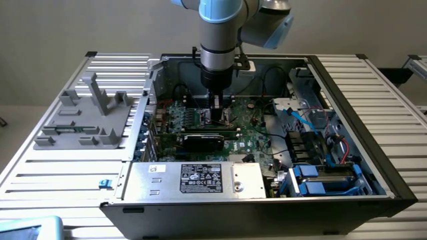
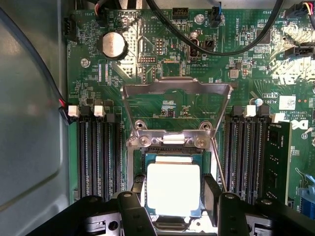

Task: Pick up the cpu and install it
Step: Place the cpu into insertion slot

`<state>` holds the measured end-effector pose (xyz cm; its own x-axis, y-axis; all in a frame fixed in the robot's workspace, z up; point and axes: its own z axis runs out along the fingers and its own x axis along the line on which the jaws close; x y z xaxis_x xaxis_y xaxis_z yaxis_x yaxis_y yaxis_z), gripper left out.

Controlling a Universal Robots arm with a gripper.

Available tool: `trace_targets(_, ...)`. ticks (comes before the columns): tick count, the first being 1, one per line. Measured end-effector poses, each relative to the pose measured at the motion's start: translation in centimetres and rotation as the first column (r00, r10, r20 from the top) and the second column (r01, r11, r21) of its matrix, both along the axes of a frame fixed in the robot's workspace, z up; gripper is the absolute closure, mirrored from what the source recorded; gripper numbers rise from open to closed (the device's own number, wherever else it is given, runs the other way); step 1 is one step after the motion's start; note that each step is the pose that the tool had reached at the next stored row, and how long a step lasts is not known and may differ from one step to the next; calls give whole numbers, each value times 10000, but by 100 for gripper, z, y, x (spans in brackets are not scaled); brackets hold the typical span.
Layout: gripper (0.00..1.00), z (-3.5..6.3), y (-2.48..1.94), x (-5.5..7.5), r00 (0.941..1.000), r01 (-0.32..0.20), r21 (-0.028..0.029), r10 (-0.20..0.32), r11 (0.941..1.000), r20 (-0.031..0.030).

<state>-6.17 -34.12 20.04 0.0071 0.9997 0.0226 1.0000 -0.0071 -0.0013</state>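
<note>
Wrist view first: the cpu [image 2: 173, 189] is being gripped in the hand [image 2: 175, 192], pinched by two opposite side edges. The fingers [image 2: 212, 192] are being shown partly apart, just as wide as the chip. It is being presented flat, shiny top toward the camera, directly over the socket [image 2: 167, 152], whose dark rim is being glimpsed around its edges. Whether it is seated or hovering just above cannot be told. The chip is near enough square, so no long axis is being offered; its edges are being shown parallel to the socket's. The metal clamp frame [image 2: 177, 91] is being shown swung up, away from the opening. On the exterior view, the arm is being seen reaching straight down into the computer case [image 1: 267, 215] on the worktop [image 1: 67, 170].
</note>
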Motion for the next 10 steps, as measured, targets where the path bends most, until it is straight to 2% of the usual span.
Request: trace_targets(10, 45, -8, -3, 0, 10000, 27, 22, -27, 10000, 13)
